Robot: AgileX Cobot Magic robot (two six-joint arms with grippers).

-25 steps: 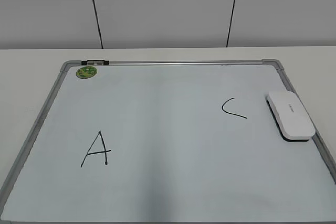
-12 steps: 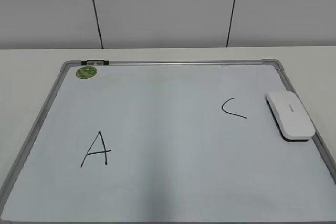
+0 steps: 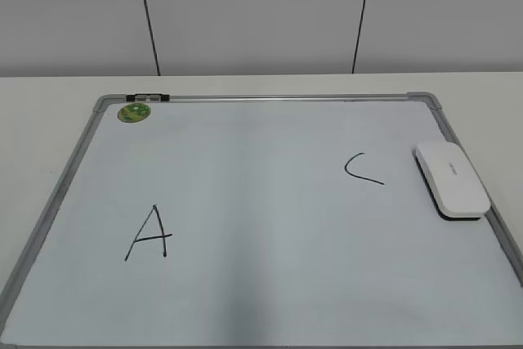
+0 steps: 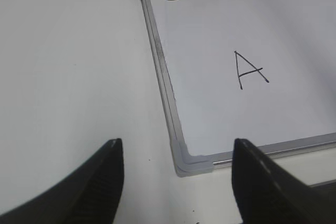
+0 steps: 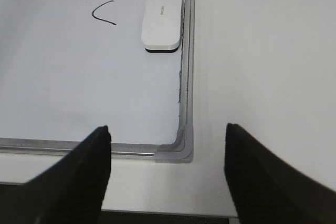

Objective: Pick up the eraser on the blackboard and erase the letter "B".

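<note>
Nothing has moved: eraser point(image 3: 453, 179) rests on blackboard point(image 3: 245, 98); both tools gape empty.

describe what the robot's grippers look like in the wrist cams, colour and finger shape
Only the fingers show. The left gripper has two black, matte fingers that widen toward the camera, with blunt, slightly rounded tips. The right gripper has the same black tapered fingers. No cables, markings or arm links are visible in any view.
</note>
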